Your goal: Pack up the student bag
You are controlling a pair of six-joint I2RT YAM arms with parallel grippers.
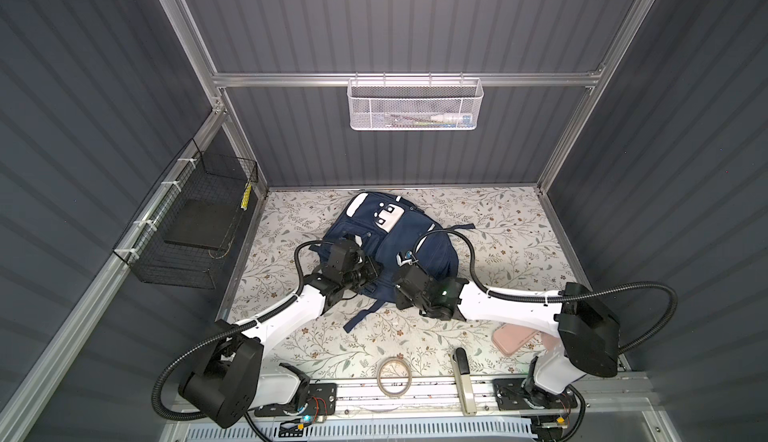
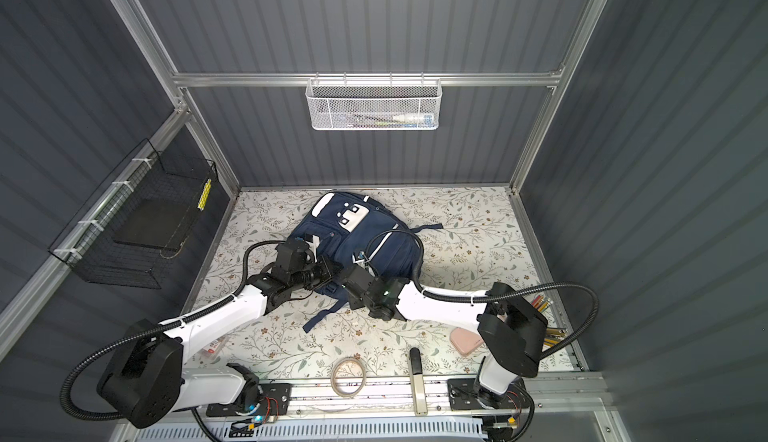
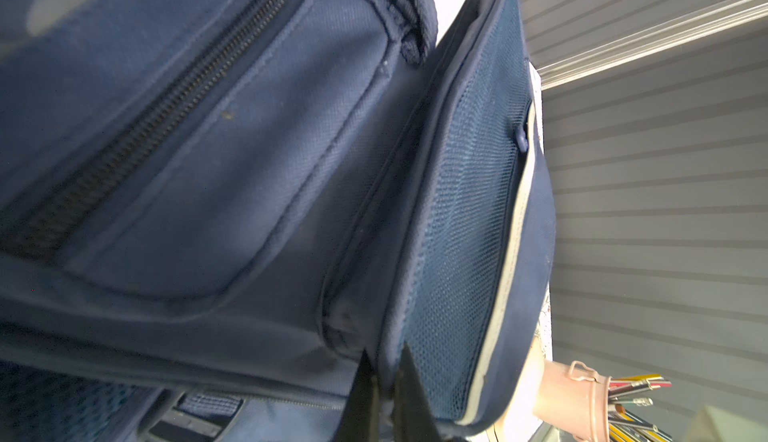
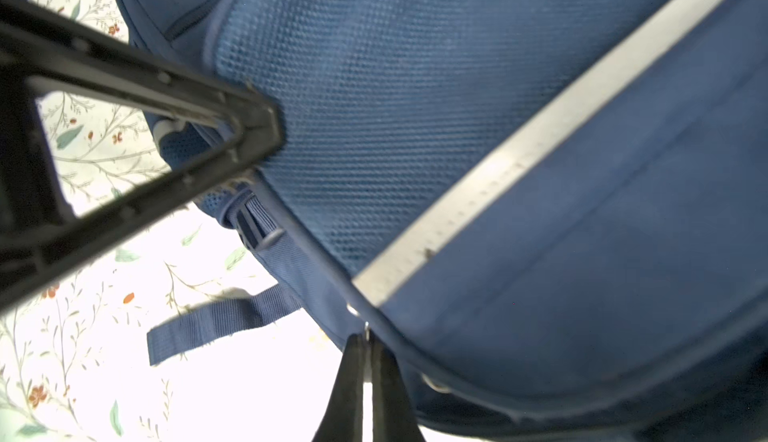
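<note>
**A:** Where does the student bag (image 1: 440, 257) sit?

**B:** It lies flat on the floral worktop (image 1: 498, 232), toward the back wall. Its white patches are at the far end and one strap trails toward the front.

**A:** And the left tool (image 3: 387, 381)?

**B:** It is closed tight, pinching the bag's bound edge beside the mesh side panel.

**A:** The right tool (image 4: 365, 348)?

**B:** That one is closed too, its tips meeting on a small metal pull (image 4: 367, 328) at the bag's piped seam.

**A:** What else is nearby?

**B:** A pink case (image 1: 515, 338) and a tape roll (image 1: 394, 377) lie near the front edge, well apart from the bag.
</note>
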